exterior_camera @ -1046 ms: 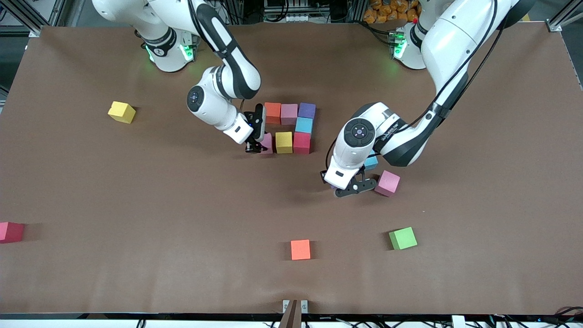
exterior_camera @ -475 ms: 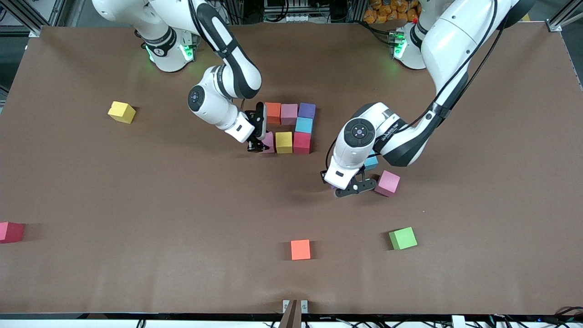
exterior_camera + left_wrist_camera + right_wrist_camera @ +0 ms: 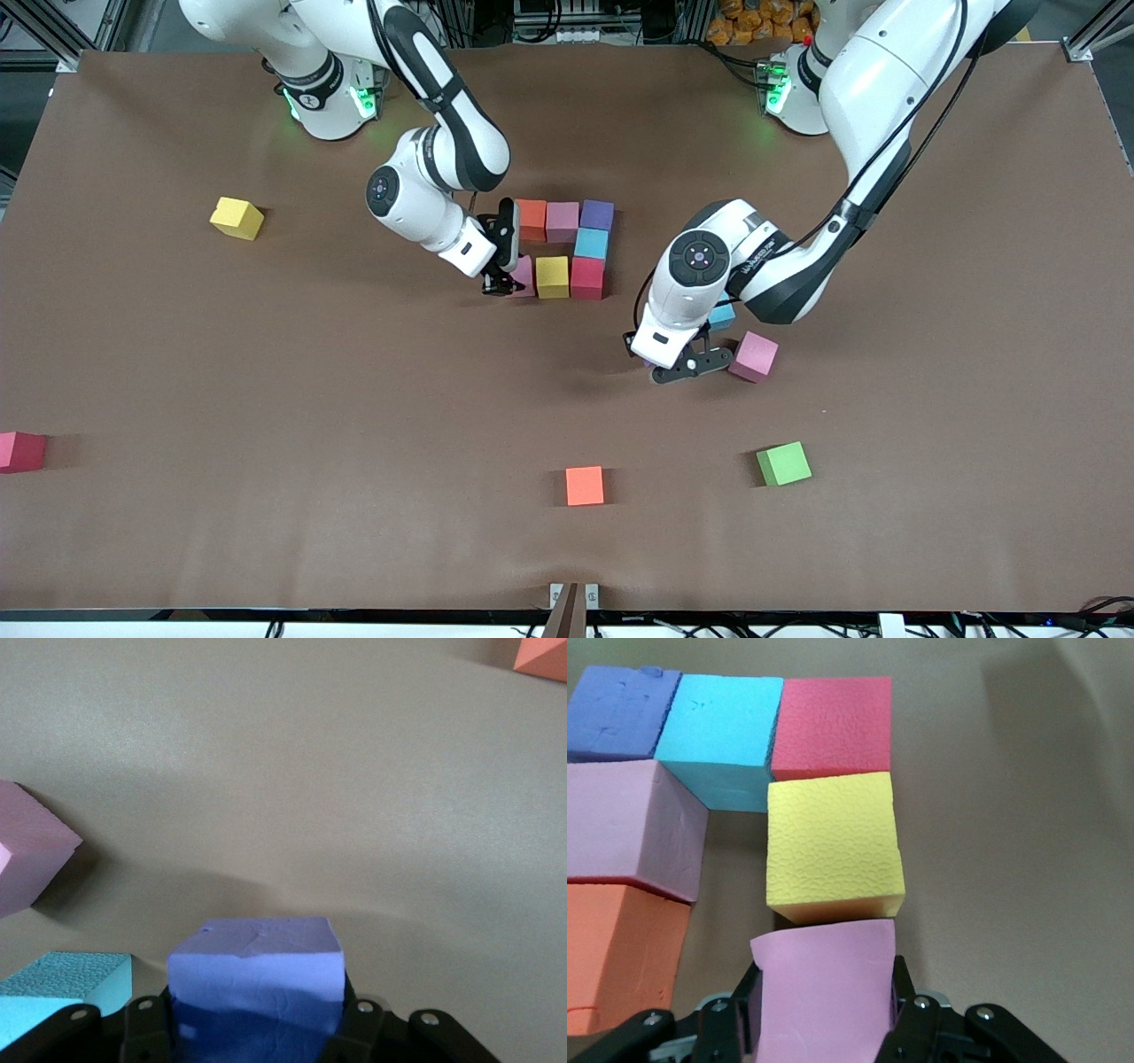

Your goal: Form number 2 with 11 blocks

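The half-built 2 (image 3: 567, 248) sits mid-worktop: orange, pink, purple on top, light blue below, then red and yellow. My right hand (image 3: 501, 285) grips a pink block (image 3: 824, 992) against the yellow block (image 3: 833, 850), to finish the middle row. My left hand (image 3: 680, 365) grips a purple block (image 3: 257, 979) low beside a loose pink block (image 3: 754, 356), ready for the next row.

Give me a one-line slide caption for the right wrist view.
Right gripper shut on matte pink cube, placing it beside the yellow cube.
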You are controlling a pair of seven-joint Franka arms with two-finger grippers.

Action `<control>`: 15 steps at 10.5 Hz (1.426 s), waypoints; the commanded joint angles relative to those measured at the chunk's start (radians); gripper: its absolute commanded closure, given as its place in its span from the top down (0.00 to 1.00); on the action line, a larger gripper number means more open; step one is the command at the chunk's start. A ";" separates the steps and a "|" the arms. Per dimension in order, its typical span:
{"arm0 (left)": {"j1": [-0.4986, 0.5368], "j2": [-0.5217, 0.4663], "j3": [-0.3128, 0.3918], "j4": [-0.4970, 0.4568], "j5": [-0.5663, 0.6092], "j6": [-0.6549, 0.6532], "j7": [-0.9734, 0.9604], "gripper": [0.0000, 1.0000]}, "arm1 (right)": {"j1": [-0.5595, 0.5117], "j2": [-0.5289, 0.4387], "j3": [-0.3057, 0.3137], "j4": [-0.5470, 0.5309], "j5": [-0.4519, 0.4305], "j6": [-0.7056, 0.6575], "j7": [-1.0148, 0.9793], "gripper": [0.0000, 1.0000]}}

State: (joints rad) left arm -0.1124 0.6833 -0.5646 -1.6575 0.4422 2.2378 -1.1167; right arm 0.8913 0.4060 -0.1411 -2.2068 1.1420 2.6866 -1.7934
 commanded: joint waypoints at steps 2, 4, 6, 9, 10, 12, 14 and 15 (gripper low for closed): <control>-0.003 -0.010 0.003 -0.002 -0.020 -0.011 0.014 0.00 | 0.003 0.022 0.008 0.018 0.045 0.013 -0.021 0.00; -0.003 -0.010 0.003 -0.002 -0.022 -0.011 0.014 0.00 | 0.003 0.028 0.008 0.024 0.045 0.012 -0.020 0.00; -0.003 -0.010 0.003 -0.002 -0.022 -0.011 0.014 0.00 | 0.003 0.036 0.008 0.025 0.045 0.010 -0.018 0.00; -0.001 -0.010 0.003 -0.002 -0.022 -0.011 0.015 0.00 | 0.003 0.042 0.006 0.033 0.039 0.010 -0.003 0.00; 0.003 -0.010 0.003 -0.002 -0.022 -0.011 0.026 0.00 | 0.003 0.045 0.006 0.033 0.039 0.010 0.006 0.00; 0.003 -0.010 0.003 -0.002 -0.022 -0.011 0.028 0.00 | 0.005 0.046 0.006 0.035 0.039 0.010 0.011 0.00; 0.005 -0.010 0.003 -0.002 -0.020 -0.011 0.031 0.00 | 0.008 0.053 0.006 0.039 0.039 0.010 0.011 0.00; 0.005 -0.010 0.003 -0.002 -0.020 -0.009 0.031 0.00 | 0.008 0.053 0.006 0.041 0.039 0.010 0.011 0.00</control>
State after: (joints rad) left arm -0.1089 0.6834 -0.5635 -1.6575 0.4422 2.2378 -1.1167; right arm 0.8918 0.4174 -0.1407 -2.1944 1.1529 2.6860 -1.7774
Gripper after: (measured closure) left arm 0.396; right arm 0.423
